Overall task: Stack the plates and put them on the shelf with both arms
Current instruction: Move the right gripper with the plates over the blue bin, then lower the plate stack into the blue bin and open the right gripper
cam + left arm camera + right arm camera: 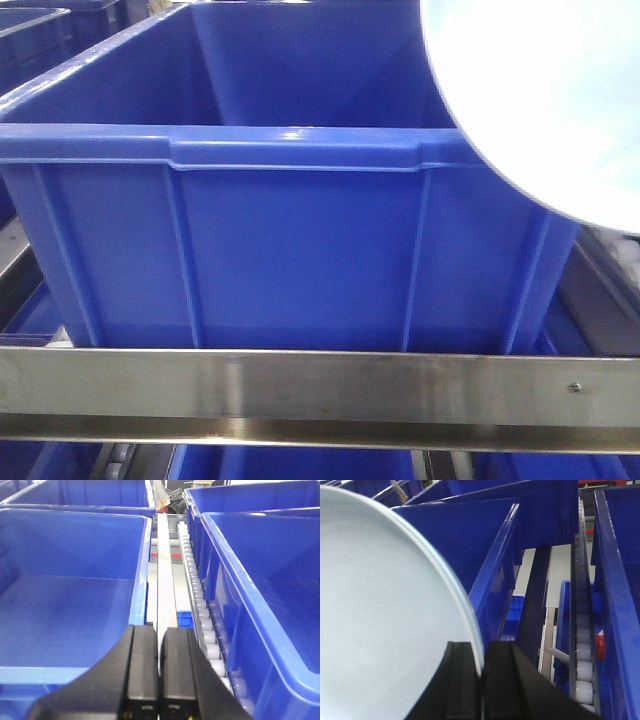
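Note:
A large pale bluish-white plate (540, 90) hangs tilted over the right corner of a blue crate (300, 250). In the right wrist view the plate (380, 605) fills the left half, and my right gripper (482, 650) is shut on its rim. Whether a second plate lies against it I cannot tell. My left gripper (160, 630) is shut, with only a hairline slit between its fingers and nothing visible in it. It hovers over the shelf's pale metal rail (166, 595) between two crates. The shelf's brushed steel front rail (300, 390) runs below the crate.
Deep blue crates stand on both sides of the left gripper, one on the left (70, 605) and one on the right (270, 580). A track of white rollers (202, 615) runs beside the rail. Another roller track (584, 655) and more crates (485, 545) lie ahead of the right gripper.

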Action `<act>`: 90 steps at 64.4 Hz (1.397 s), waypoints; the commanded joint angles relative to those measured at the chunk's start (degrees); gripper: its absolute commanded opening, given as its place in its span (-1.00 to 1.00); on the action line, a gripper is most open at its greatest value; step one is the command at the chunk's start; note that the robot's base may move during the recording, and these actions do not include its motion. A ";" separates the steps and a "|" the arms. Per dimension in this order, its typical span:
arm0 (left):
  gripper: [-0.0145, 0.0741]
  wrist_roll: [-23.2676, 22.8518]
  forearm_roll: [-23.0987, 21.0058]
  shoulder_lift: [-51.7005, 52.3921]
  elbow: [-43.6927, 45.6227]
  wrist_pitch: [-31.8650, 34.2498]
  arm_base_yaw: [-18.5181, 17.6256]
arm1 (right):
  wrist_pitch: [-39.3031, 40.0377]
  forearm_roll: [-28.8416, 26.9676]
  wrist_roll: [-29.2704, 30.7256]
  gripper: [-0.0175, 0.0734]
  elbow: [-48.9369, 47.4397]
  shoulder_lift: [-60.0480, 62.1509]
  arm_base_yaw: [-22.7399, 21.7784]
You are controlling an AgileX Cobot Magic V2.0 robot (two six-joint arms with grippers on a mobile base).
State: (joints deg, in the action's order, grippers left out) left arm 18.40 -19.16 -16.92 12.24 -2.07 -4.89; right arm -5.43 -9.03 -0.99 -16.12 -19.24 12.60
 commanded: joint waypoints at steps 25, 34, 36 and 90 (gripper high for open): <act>-0.49 -0.22 -0.10 -0.82 2.15 4.24 -0.12 | 5.81 0.09 0.01 -0.49 -1.85 -0.01 0.04; -0.49 -0.22 -0.10 -0.82 2.15 4.24 -0.12 | 5.79 0.09 0.01 -0.49 -1.85 -0.01 0.04; -0.49 -0.22 -0.10 -0.82 2.15 4.24 -0.12 | 5.79 0.09 0.01 -0.49 -1.85 -0.01 0.04; -0.49 -0.22 -0.10 -0.82 2.15 4.24 -0.12 | 3.60 0.38 0.07 -0.49 -30.14 -29.87 2.18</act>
State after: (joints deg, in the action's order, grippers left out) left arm 18.40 -19.16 -16.92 12.24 -2.07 -4.89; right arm -7.78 -9.03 -0.99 -40.52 -44.24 13.63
